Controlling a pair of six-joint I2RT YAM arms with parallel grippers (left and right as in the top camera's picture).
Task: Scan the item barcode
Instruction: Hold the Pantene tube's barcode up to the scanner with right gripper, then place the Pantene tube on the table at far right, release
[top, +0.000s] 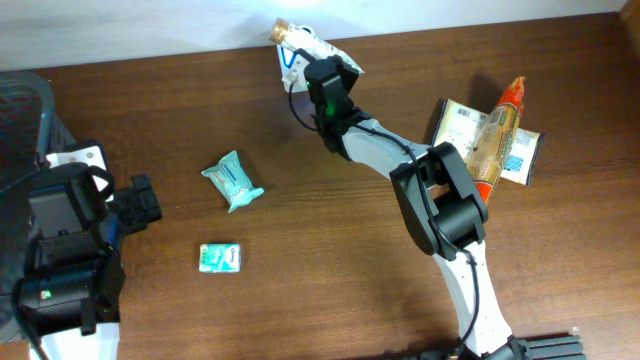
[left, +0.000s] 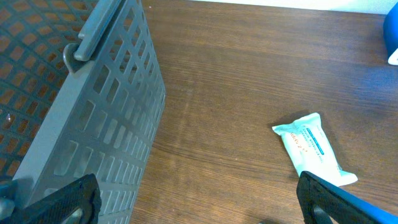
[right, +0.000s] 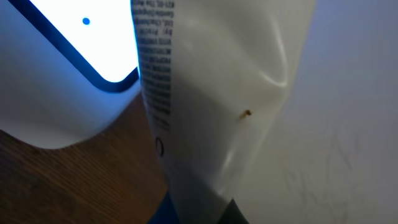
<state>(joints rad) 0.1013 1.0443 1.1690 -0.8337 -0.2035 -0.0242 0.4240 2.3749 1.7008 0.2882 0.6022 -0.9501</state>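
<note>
My right gripper (top: 330, 72) is clamped on the pouch (right: 211, 112). It is white and glossy and stands upright against my fingers, its face creased, with fine black print running down its left edge. Just left of it is the scanner (right: 56, 93), a rounded white body with a bright window rimmed in dark blue. I cannot tell whether they touch.

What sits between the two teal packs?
Nothing; only bare table separates the upper pack from the lower pack, overhead view.
</note>
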